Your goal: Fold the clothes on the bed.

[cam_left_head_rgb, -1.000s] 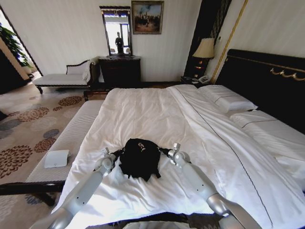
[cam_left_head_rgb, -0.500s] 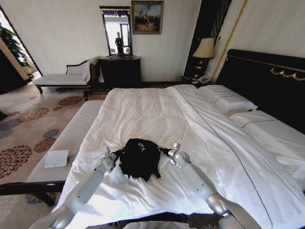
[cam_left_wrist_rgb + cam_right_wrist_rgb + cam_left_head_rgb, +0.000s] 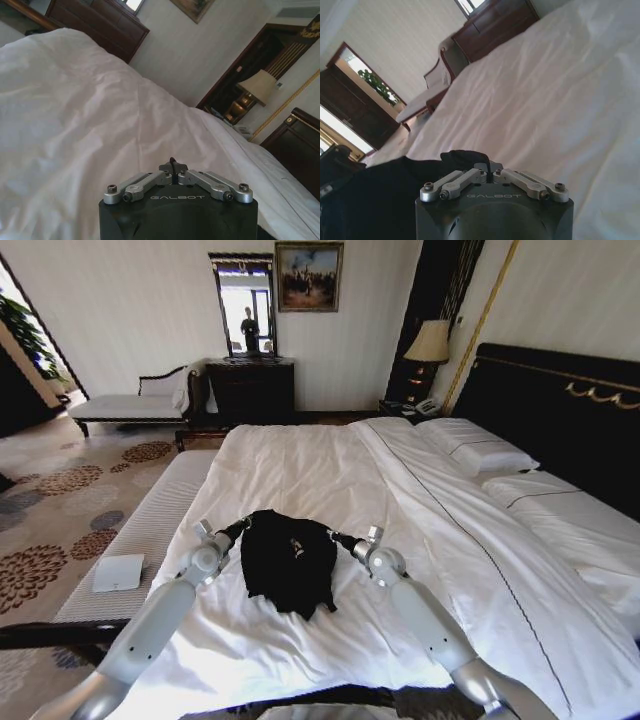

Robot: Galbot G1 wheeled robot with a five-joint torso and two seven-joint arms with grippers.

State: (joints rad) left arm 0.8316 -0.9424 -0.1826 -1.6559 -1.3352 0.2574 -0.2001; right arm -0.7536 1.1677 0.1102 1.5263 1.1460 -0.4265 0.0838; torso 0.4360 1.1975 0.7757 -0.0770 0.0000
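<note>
The clothes, a black T-shirt [image 3: 290,562] with small white lettering, hang bunched between my two grippers over the near part of the bed [image 3: 330,470]. My left gripper [image 3: 240,528] is shut on the shirt's left edge. At the opposite edge my right gripper [image 3: 338,537] is shut on the cloth too. The left wrist view has the left gripper [image 3: 172,167] pinched together on a sliver of black fabric. In the right wrist view the black T-shirt [image 3: 380,195] spreads out beside the shut right gripper [image 3: 489,171].
A pale striped bench [image 3: 150,530] runs along the bed's left side, with a white flat object [image 3: 118,572] on it. Pillows [image 3: 480,452] and the dark headboard [image 3: 560,410] lie to the right. A dresser [image 3: 250,390], chaise [image 3: 130,405] and lamp [image 3: 430,340] stand at the far wall.
Both grippers have risen higher above the bed, carrying the shirt with them. The shirt now hangs wider and longer between them.
</note>
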